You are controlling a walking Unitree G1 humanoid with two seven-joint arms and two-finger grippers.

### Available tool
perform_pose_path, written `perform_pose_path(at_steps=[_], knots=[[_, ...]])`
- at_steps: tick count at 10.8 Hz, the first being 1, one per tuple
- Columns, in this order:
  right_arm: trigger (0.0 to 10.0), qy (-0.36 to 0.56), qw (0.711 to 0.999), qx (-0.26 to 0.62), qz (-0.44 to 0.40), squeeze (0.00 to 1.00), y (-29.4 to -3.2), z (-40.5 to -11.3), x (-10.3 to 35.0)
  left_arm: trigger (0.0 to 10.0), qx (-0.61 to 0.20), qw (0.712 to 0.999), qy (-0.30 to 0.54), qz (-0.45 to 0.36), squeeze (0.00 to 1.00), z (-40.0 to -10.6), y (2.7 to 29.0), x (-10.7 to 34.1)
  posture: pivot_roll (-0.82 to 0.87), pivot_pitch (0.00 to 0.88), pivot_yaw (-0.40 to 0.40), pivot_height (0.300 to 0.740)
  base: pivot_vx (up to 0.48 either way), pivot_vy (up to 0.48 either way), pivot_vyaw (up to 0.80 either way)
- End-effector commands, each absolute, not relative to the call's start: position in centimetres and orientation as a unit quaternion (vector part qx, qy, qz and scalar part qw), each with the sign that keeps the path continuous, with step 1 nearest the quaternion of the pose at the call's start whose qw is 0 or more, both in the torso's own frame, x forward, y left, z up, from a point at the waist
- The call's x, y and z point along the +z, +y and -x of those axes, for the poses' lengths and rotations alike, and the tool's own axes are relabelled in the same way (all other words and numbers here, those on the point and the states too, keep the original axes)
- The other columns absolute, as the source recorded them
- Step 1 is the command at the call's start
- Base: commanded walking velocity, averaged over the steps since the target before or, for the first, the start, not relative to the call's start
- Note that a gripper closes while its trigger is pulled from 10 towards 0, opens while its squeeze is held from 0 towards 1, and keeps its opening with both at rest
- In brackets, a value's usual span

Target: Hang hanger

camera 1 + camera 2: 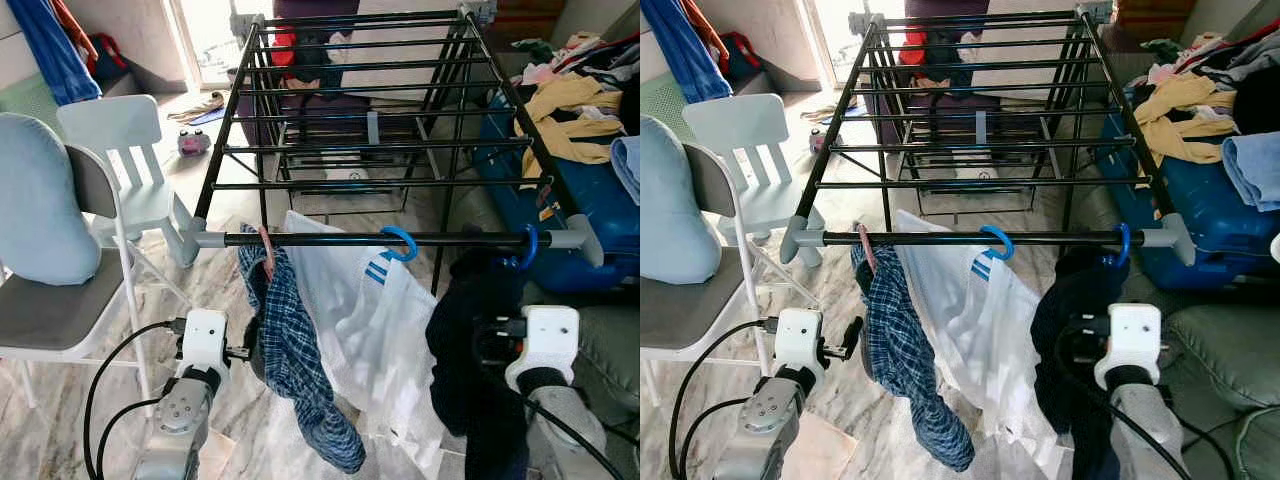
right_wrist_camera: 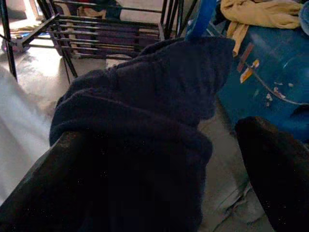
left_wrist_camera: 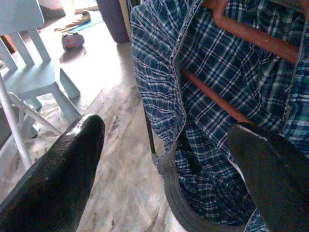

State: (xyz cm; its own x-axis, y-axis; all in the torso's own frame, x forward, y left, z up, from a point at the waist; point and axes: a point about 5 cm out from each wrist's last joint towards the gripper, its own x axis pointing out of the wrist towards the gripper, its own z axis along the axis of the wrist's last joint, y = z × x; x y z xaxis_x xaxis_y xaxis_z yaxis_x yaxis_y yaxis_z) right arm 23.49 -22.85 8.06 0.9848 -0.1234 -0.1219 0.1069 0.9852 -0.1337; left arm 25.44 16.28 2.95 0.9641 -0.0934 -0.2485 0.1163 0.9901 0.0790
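Marble floor lies under a black rack; three hangers hook its front rail. Left gripper, fingers apart, faces the plaid shirt at 7 o'clock; right gripper, also apart, meets the dark garment at 5. Withdraw gently, avoiding snags.

Both eye views look forward and down from the head at the rack, its front bar at 12 o'clock, nearby. Left wrist view faces the plaid shirt up close; right wrist view faces the dark garment, rack beyond
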Motion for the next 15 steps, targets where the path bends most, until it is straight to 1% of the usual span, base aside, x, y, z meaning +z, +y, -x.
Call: perform_pose_path(at_steps=[1,3,4,5,6,7,10,15], knots=[[10.0,0.042,0.995,-0.058,0.067,1.0,-22.7,-23.8,9.0,10.0,-0.047,0.99,0.125,-0.054,0.0,-25.6,16.6,3.0,-0.16,0.0,0.061,0.74,0.0,0.0,0.0],[10.0,0.042,0.995,-0.057,0.068,1.0,-22.5,-23.8,8.9,10.0,-0.047,0.989,0.127,-0.054,0.0,-25.6,16.6,3.0,-0.16,0.0,0.063,0.74,0.0,0.0,0.0],[10.0,0.045,0.996,-0.052,0.06,0.98,-22.4,-23.8,8.7,10.0,-0.047,0.989,0.127,-0.054,0.0,-25.6,16.7,3.0,-0.16,0.0,0.063,0.74,0.0,0.0,0.0],[10.0,0.054,0.996,-0.041,0.05,0.92,-22.2,-23.8,8.4,10.0,-0.046,0.989,0.128,-0.054,0.0,-25.6,16.7,2.9,-0.16,0.0,0.063,0.74,0.0,0.0,0.0],[10.0,0.072,0.996,-0.031,0.044,0.75,-21.9,-23.7,7.9,10.0,-0.047,0.989,0.128,-0.054,0.0,-25.6,16.7,2.9,-0.16,0.0,0.063,0.74,0.0,0.0,0.0],[10.0,0.086,0.995,-0.03,0.036,0.65,-21.7,-23.6,7.3,10.0,-0.047,0.989,0.128,-0.055,0.0,-25.7,16.7,2.9,-0.16,0.0,0.063,0.74,0.0,0.0,0.0],[10.0,0.085,0.995,-0.031,0.038,0.65,-21.8,-23.6,7.4,10.0,-0.048,0.989,0.13,-0.054,0.0,-25.6,16.7,2.9,-0.16,0.0,0.063,0.74,-0.08,0.0,0.0],[10.0,0.082,0.995,-0.035,0.041,0.65,-21.9,-23.7,7.5,10.0,-0.047,0.989,0.131,-0.053,0.0,-25.6,16.6,2.8,-0.16,0.0,0.062,0.74,-0.419,0.0,0.0]])
